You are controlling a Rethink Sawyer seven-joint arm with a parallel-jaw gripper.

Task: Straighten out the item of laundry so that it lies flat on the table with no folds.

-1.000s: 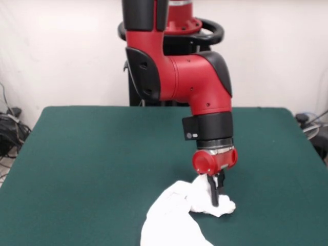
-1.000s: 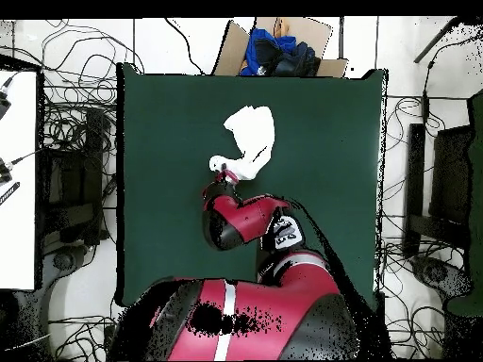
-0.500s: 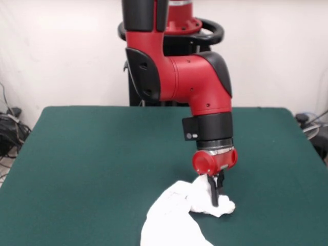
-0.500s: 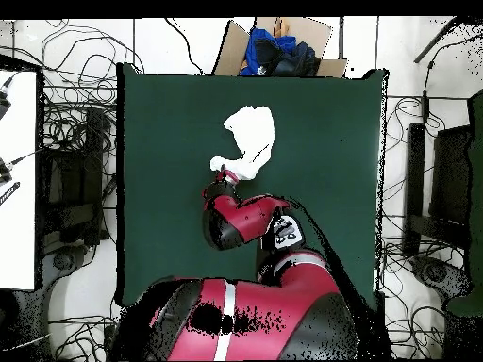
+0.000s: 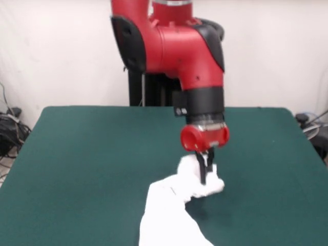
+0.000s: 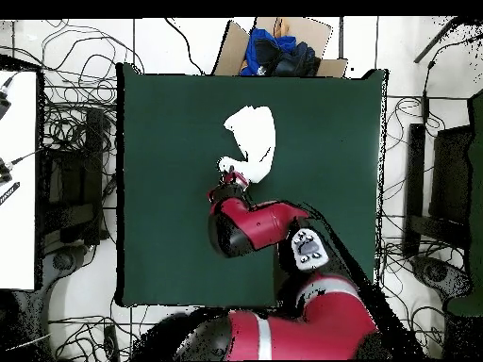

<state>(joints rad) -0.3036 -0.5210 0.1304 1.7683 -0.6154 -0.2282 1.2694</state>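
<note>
While my claw (image 5: 204,171) pinched the crumpled white cotton T-shirt's (image 5: 171,207) corner above the dark green counter (image 5: 92,154), pulling outward seemed next.

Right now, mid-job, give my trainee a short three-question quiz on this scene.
1. True or false: the shirt lies flat on the table.
2. What is the gripper shut on? A) table edge B) bunched end of the shirt C) nothing
3. What colour is the cloth that shows?

Key: 1 false, it is bunched and folded. 2 B. 3 plain white, no print visible.
</note>
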